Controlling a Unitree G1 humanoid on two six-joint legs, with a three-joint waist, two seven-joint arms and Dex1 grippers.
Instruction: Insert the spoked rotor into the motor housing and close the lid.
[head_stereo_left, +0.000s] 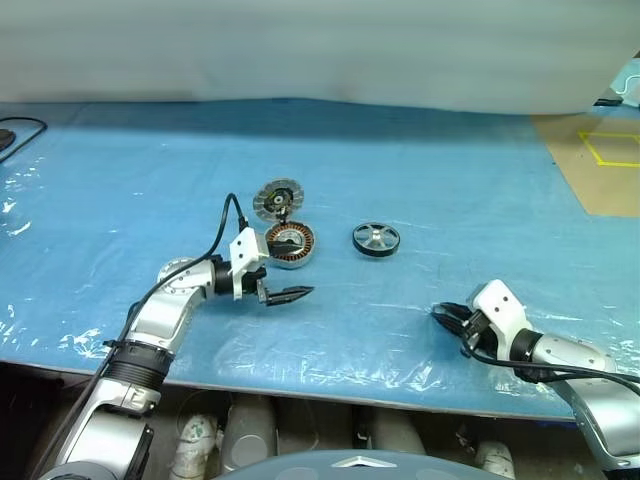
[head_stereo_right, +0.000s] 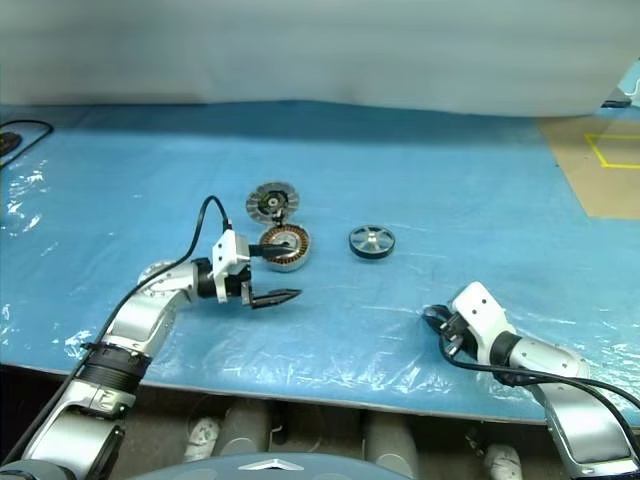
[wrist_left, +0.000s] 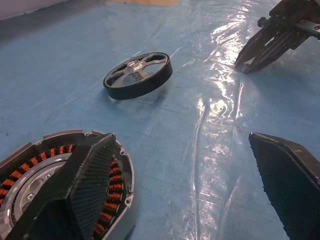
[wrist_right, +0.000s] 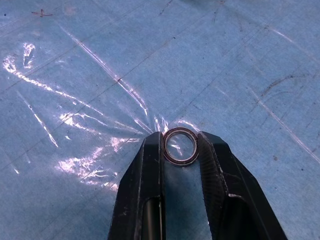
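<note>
Blue plastic sheeting, wrinkled and shiny, covers the worktop (head_stereo_left: 420, 170), with a pale wall behind it and a brown patch marked with yellow tape at the far right. Three round parts sit near the middle. The lid (head_stereo_left: 277, 200), ridged and silver with a dark centre, lies farthest back, touching or just overlapping the motor housing (head_stereo_left: 291, 244) with its ring of copper windings. The spoked rotor (head_stereo_left: 375, 239), dark-rimmed with silver spokes, lies flat on the sheeting just to the right of the housing, apart from it.

The left gripper (head_stereo_left: 287, 275) reaches in from the left, its fingers spread wide: one finger (wrist_left: 90, 185) hangs over the housing's near edge, the other (wrist_left: 290, 185) over bare sheeting. It holds nothing.

The right gripper (wrist_right: 179, 147) sits low near the worktop's front edge, well apart from the three discs. Its fingers are drawn narrow around a small metal ring (wrist_right: 180, 146), which sits pinched between the tips.
</note>
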